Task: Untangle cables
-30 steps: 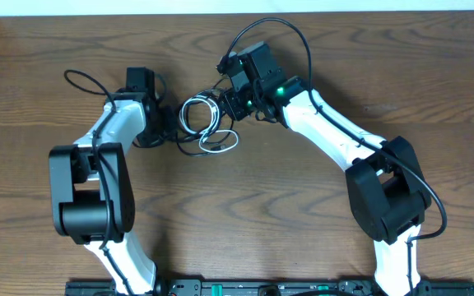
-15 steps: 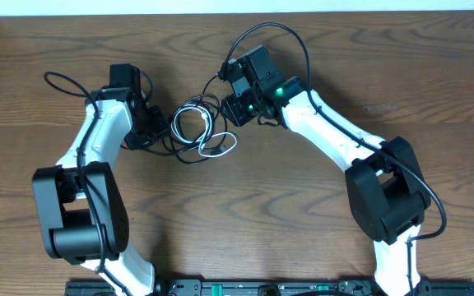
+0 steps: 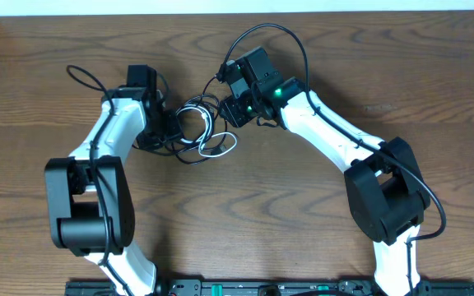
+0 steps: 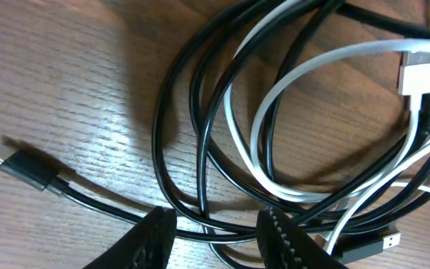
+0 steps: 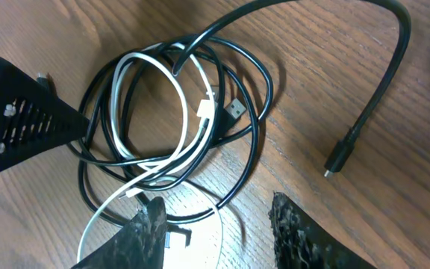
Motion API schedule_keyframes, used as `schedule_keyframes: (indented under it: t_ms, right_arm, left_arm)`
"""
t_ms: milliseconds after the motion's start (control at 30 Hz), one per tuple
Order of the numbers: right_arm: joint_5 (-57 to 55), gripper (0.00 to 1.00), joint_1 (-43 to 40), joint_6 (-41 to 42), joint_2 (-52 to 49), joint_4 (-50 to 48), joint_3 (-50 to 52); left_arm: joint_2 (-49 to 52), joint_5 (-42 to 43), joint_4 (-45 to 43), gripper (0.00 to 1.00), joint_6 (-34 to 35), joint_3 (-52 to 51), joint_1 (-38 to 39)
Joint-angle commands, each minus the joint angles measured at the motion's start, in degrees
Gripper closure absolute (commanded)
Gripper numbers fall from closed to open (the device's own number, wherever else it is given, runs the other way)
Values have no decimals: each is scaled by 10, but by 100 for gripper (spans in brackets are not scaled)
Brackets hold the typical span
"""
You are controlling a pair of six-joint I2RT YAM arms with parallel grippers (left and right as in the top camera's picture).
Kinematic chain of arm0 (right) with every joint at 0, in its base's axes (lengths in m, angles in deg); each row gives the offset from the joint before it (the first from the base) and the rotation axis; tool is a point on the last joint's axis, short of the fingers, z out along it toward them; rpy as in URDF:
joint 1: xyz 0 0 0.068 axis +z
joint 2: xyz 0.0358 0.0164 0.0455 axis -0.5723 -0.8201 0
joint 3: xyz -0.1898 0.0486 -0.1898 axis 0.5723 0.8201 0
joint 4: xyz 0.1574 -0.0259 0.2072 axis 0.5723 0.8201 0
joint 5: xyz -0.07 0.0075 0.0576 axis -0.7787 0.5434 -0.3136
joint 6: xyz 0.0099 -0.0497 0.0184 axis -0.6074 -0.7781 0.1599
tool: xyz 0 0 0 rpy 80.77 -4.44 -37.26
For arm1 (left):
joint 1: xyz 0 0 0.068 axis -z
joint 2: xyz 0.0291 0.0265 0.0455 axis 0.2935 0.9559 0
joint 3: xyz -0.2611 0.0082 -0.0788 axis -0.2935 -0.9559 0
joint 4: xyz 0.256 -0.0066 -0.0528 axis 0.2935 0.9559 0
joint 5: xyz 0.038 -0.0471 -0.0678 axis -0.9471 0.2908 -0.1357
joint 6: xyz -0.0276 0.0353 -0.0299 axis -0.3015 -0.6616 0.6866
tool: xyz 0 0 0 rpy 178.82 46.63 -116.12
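The cables lie in one tangled bundle on the wooden table between my two arms. In the overhead view the white cable loops out toward the front and the black cable curls around it. My left gripper sits at the bundle's left edge. In the left wrist view it is open, with strands of the black cable running across the gap and the white cable coiled beyond. My right gripper hovers at the bundle's right edge. It is open over a loop of the white cable, with the black cable coiled above.
A small black plug lies free on the wood left of the coils. A white USB plug sits at the bundle's right. A thicker black cord ending in a plug runs along the right. The table's far edge is behind.
My left gripper has opened. The left arm swung out to the left and came back to the bundle, and the coils shifted slightly left. The right arm has barely moved.
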Motion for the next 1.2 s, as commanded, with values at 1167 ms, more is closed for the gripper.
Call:
schedule_keyframes:
  t_ms: [1167]
  right_arm:
    - [-66,37,64,35,-46,-18,1]
  left_arm:
    - [45,-89,-59,61,18,-29,-3]
